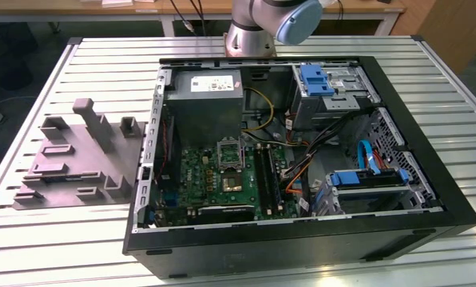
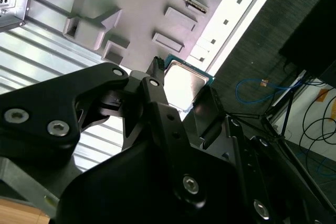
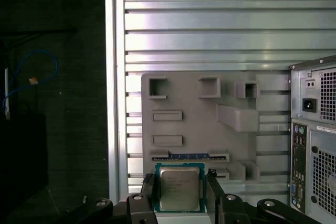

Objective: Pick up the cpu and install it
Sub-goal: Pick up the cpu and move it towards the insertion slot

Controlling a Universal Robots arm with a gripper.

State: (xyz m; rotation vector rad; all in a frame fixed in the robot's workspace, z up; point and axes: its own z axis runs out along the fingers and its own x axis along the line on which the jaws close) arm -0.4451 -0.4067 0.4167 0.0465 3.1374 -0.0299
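While the gripper point(image 3: 180, 183) pinches the cpu point(image 3: 181, 195) flat by two opposite edges, presumably sparing its contacts, it hangs over the grey tray point(image 1: 70, 161) at the exterior view's left of the case point(image 1: 302, 242).

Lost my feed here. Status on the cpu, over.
Gripper shut on the cpu, a finger at each side. Cpu held by the grey fixture tray edge, outside the computer case. Nothing seen blocking it.
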